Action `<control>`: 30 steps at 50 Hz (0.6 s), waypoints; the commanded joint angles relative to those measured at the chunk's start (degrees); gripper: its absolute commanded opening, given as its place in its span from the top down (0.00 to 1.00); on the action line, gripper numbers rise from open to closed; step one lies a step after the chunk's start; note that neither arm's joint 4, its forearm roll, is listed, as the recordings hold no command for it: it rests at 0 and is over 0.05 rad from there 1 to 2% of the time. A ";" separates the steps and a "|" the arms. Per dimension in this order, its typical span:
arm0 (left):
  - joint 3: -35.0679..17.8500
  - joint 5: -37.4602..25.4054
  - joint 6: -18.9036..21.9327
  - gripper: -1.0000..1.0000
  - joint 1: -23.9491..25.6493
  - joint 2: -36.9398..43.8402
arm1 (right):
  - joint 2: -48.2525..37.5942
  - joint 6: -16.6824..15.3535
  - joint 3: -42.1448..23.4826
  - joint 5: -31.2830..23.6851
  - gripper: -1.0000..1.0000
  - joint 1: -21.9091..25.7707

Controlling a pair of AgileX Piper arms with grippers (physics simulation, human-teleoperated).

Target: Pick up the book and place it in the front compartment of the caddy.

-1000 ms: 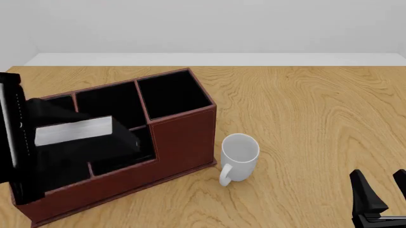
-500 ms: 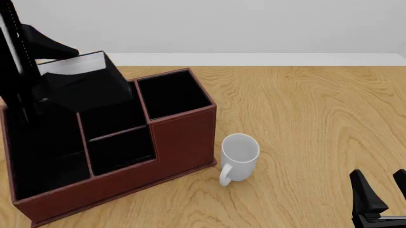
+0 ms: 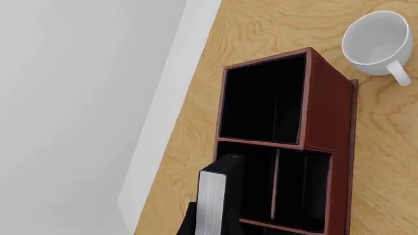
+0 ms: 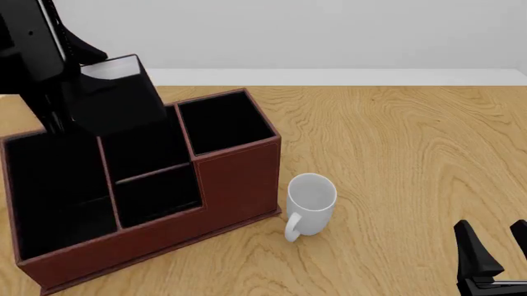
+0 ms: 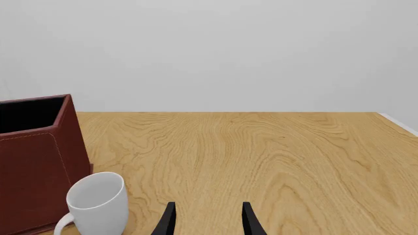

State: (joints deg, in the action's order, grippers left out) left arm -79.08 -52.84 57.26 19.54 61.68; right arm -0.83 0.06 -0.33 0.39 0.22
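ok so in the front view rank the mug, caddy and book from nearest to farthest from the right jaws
1. white mug, left of the right gripper, nearest.
2. caddy, just beyond the mug, further left.
3. book, held high at far left by the left gripper, farthest.

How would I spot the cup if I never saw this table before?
Find the big red-brown caddy on the wooden table. Just beside its tall end stands the white mug, upright and apart from the box. It is the only white, round thing there.

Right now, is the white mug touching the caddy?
Apart: the front view shows bare table between the white mug and the caddy.
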 commanded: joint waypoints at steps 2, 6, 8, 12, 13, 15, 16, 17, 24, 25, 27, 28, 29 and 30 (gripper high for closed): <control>0.41 1.25 1.52 1.00 -1.29 1.11 | 0.00 -0.01 0.00 0.00 0.00 0.01; 0.41 1.51 1.37 1.00 -1.43 1.51 | 0.01 0.00 0.00 0.00 0.00 0.00; 0.60 1.72 1.56 1.00 -1.33 1.53 | 0.01 0.00 0.00 0.00 0.00 0.00; 1.01 2.29 1.35 1.00 -1.30 1.82 | 0.00 0.00 0.00 0.00 0.00 0.00; 0.99 2.41 1.20 1.00 -1.45 2.04 | -0.01 -0.02 0.00 0.00 0.00 0.01; 1.43 2.90 1.24 1.00 -1.49 2.11 | 0.02 -0.02 0.00 -0.01 0.00 0.00; 1.39 2.94 1.05 1.00 -1.47 2.26 | 0.00 0.00 0.00 0.00 0.00 0.01; 1.44 3.17 1.04 1.00 -1.55 2.35 | 0.01 0.00 0.00 0.00 0.00 0.00; 1.71 4.04 0.37 1.00 -1.66 2.92 | 0.00 -0.01 0.00 0.00 0.00 0.00; 1.84 4.29 0.41 1.00 -1.70 2.97 | 0.02 0.00 0.00 -0.01 0.00 -0.01; 2.97 5.13 1.25 1.00 -2.44 2.87 | -0.03 -0.02 0.00 0.01 0.00 0.01; 2.92 5.04 0.94 1.00 -2.41 2.99 | 0.00 0.01 0.00 0.00 0.00 0.00; 3.19 5.14 1.04 1.00 -2.47 2.93 | 0.00 0.00 0.00 0.00 0.00 -0.01; 3.29 5.28 1.07 1.00 -2.42 2.90 | 0.01 -0.02 0.00 0.00 0.00 0.00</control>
State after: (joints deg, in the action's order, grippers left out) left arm -76.58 -49.51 57.25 17.73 64.42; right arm -0.83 0.05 -0.33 0.39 0.22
